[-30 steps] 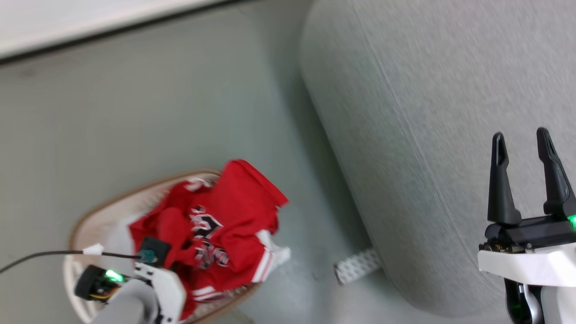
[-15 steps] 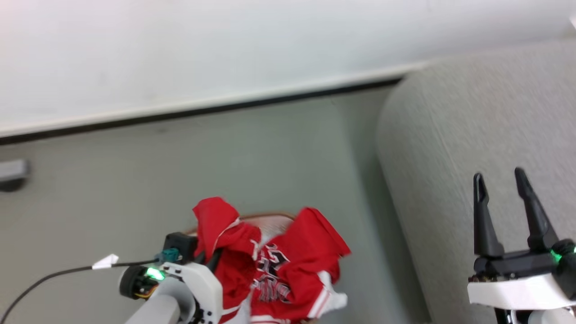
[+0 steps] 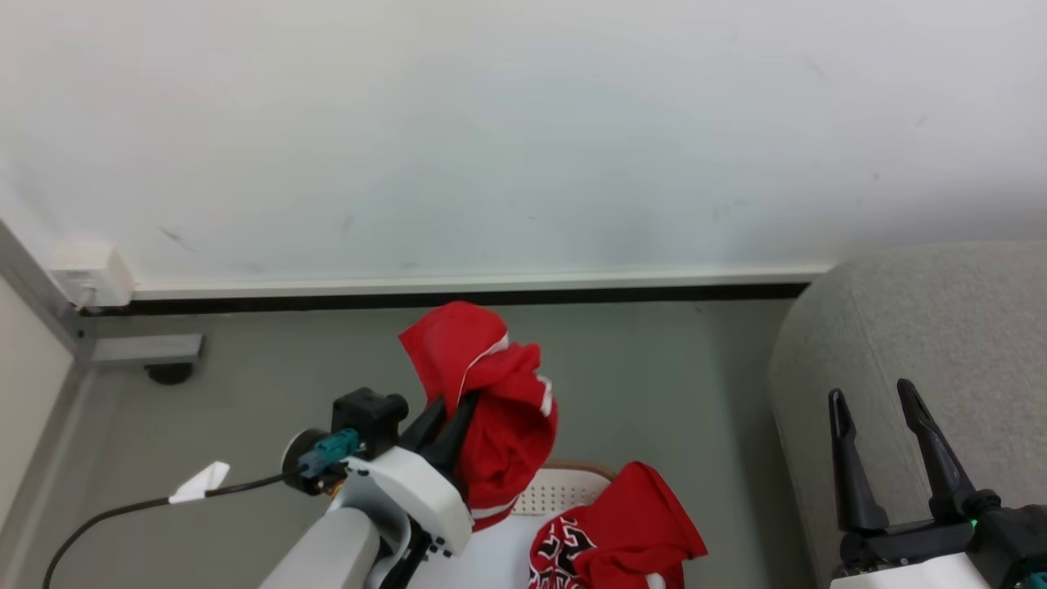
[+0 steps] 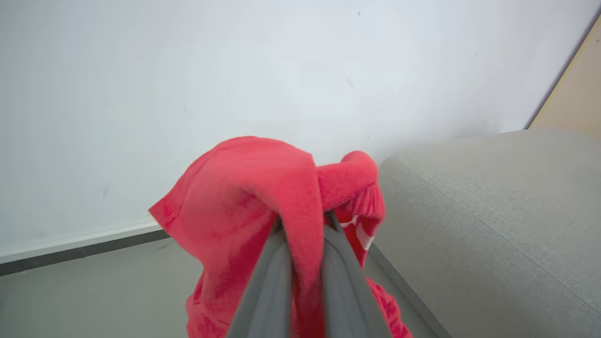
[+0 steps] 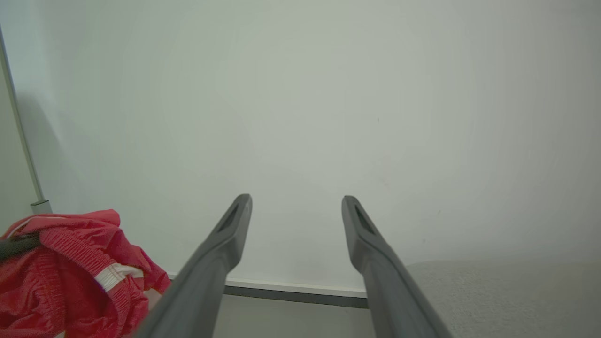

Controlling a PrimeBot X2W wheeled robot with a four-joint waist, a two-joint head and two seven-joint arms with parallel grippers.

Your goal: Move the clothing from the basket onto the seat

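Head view: we find the left pincer clenched on one red garment, which hangs bunched above the basket; the second garment, the lettered one, lies in the basket at the bottom edge; the seat stands to the right across bare floor; the right pincer is released and empty, in front of the seat's edge. Left wrist view: cloth is nipped between the fingers and drapes over both; the seat lies near on the right, with nothing between. Right wrist view: the fingers stand apart, holding nothing; the red garment shows at lower left. In our judgement the carry should go rightward, high enough for the hanging hem to clear the basket rim and the seat's rounded edge, releasing only well over the upholstery; the cable at the left wrist and the idle right pincer are what to keep clear of.
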